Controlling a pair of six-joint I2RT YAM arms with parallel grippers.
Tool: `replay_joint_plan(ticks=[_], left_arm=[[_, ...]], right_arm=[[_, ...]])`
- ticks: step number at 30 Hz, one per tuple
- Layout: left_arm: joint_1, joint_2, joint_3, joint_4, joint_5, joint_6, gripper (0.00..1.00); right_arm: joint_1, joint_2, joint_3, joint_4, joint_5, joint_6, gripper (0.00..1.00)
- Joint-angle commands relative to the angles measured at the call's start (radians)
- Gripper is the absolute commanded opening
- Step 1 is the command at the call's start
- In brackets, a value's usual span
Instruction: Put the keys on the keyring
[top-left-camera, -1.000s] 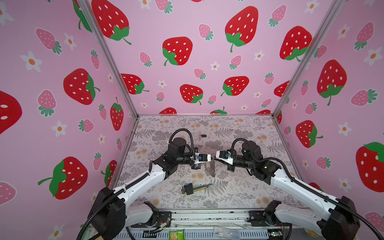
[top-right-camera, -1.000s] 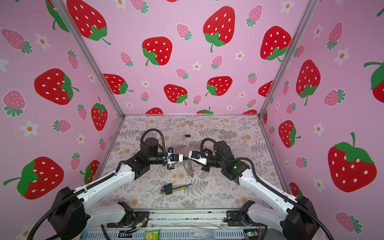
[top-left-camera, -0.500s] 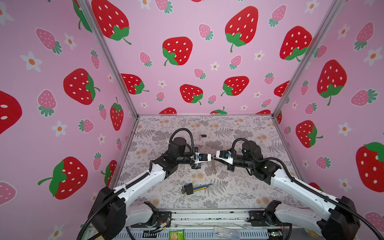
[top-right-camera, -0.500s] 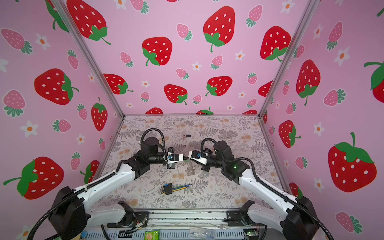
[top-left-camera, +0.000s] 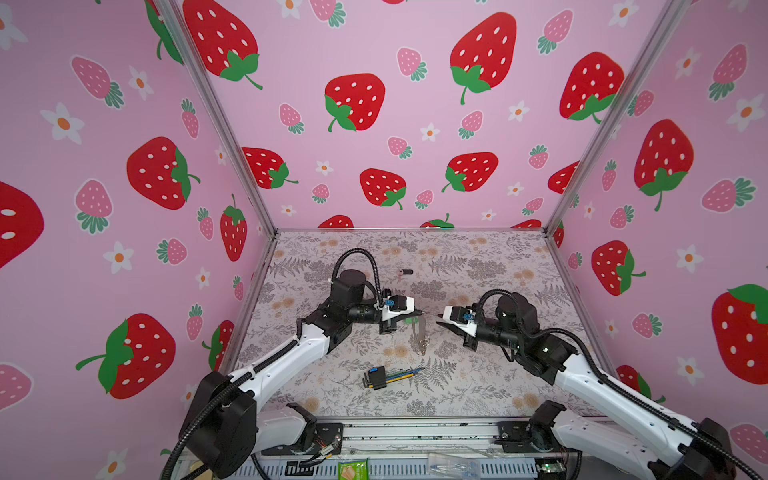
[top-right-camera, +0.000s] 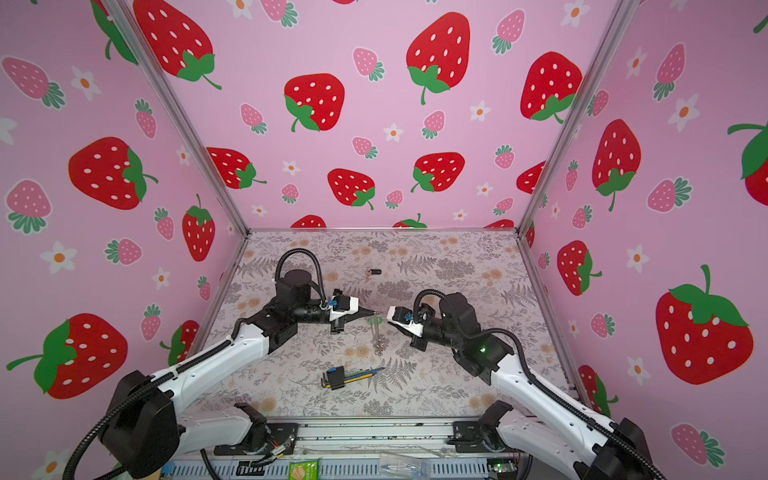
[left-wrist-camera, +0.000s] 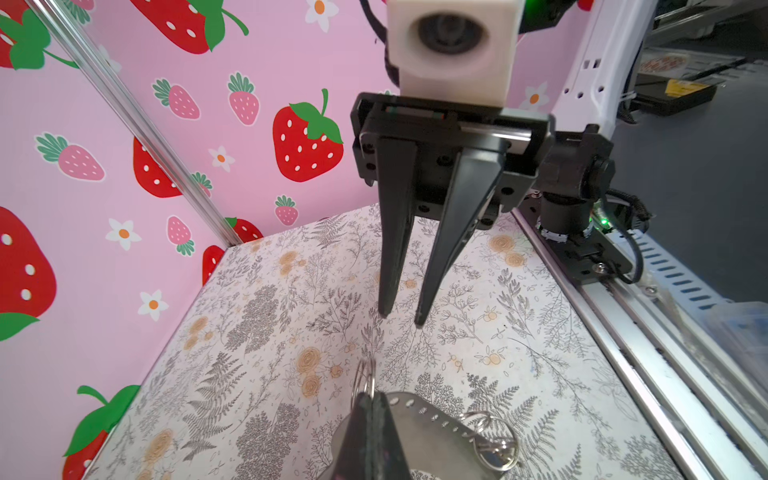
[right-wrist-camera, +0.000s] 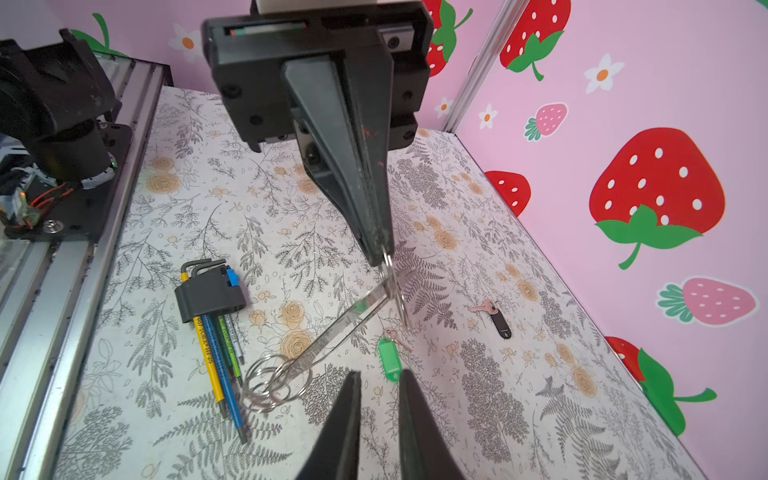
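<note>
While keyring (right-wrist-camera: 340, 328) hangs, yel. wrench (right-wrist-camera: 208, 349) reads TORX.

pink strawberry-print walls (top-left-camera: 374, 166) enclose a grey floral tabletop (top-left-camera: 478, 266), joined by silvery corner posts (top-left-camera: 218, 116)

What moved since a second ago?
The right gripper backed slightly away from the keyring; its jaws are a little open and empty. The left gripper still pinches its ring. The black-tagged key and hex wrenches stayed put.
</note>
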Motion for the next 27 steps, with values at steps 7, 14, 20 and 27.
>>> replay_joint_plan(ticks=[7, 14, 20, 27], left_arm=[[0.005, 0.036, 0.070, 0.025, 0.165, -0.079, 0.00], [0.004, 0.044, 0.076, 0.006, 0.180, -0.083, 0.00], [0.005, 0.043, 0.078, -0.027, 0.180, -0.062, 0.00], [0.003, 0.053, 0.086, -0.034, 0.198, -0.057, 0.00]], right_arm=[[0.006, 0.073, 0.037, 0.031, -0.121, 0.076, 0.18], [0.005, 0.094, 0.037, 0.077, -0.131, 0.087, 0.18], [0.006, 0.026, 0.020, 0.116, -0.110, 0.100, 0.18], [0.004, 0.035, -0.003, 0.127, -0.051, 0.123, 0.22]])
